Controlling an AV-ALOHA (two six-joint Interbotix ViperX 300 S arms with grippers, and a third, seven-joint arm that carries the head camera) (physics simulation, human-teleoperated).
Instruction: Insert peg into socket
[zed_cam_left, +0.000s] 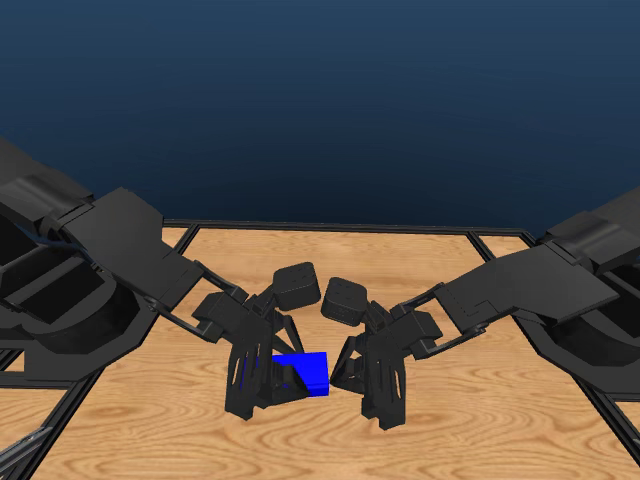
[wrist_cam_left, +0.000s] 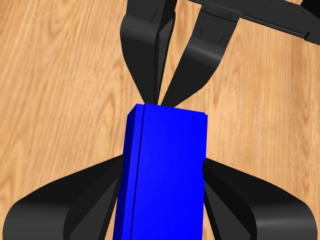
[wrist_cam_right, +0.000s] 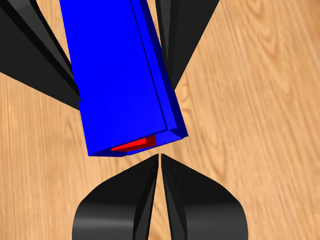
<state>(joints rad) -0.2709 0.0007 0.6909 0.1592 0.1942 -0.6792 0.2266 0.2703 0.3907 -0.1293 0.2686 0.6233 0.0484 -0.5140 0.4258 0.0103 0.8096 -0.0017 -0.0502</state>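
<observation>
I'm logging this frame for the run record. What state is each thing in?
socket: clamped between the left gripper's jaws.
peg: inside the socket, only a red sliver showing at its open end.
right gripper: shut, holding nothing, just off that end.

The bright-blue boxy rectangular socket (zed_cam_left: 303, 372) is held above the wooden bench (zed_cam_left: 480, 420), between the 2 arms, its long body clamped at the sides. Inside its open end sits the thin bright-red rectangular peg (wrist_cam_right: 134, 145), only a sliver of red showing within the blue walls.
</observation>
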